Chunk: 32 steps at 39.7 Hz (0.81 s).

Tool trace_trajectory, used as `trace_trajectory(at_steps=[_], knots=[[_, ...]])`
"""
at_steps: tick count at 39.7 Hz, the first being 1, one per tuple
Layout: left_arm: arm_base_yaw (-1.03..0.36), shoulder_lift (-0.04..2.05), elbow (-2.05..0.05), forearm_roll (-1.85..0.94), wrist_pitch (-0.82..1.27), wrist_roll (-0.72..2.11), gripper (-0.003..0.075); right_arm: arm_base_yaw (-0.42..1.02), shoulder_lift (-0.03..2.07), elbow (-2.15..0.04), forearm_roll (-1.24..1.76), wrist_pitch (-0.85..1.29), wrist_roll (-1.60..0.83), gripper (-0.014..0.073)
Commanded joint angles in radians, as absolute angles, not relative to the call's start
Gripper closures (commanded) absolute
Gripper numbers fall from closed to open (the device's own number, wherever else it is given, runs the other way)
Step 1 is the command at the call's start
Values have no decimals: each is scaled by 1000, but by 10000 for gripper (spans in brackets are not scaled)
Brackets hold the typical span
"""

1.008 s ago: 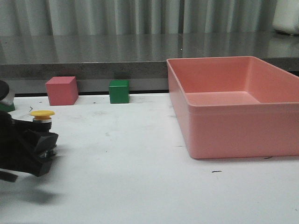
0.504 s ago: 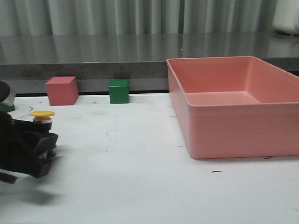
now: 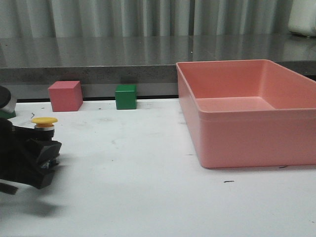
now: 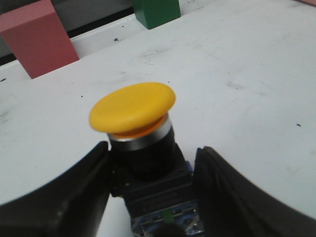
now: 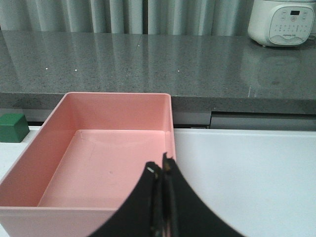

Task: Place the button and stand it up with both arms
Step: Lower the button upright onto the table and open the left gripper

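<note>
The button (image 3: 44, 121) stands upright on the white table at the far left, yellow cap on top. In the left wrist view the button (image 4: 133, 106) shows its silver ring, black collar and blocky base. My left gripper (image 3: 47, 148) has its two black fingers against either side of the base (image 4: 153, 163), cap pointing away from the wrist. My right gripper (image 5: 163, 165) is shut and empty, hovering at the near right corner of the pink bin (image 5: 118, 94). The right arm is out of the front view.
The large pink bin (image 3: 256, 138) fills the right half of the table. A pink cube (image 3: 65, 96) and a green cube (image 3: 126, 97) stand at the back edge, below a grey counter ledge. A white appliance (image 5: 281, 22) sits on the counter.
My left gripper has stayed in place. The button's cap stays at the same spot.
</note>
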State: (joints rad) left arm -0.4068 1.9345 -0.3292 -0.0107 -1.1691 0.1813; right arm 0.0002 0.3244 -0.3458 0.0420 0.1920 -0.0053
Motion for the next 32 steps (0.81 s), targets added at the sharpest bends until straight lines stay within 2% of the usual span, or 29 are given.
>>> trace_trajectory(at_steps=[1,19,32], knots=[[-404,1908,-328,-24,-1360,179,311,-1,329,-370,30,114,-15,664],[-404,1908,-328,-24,-1360,179,263,-1,329,-370,30,114,-15,664],[-404,1900,-322,-24,-1360,179,263,-1,329,-370,30,114,-15,664]])
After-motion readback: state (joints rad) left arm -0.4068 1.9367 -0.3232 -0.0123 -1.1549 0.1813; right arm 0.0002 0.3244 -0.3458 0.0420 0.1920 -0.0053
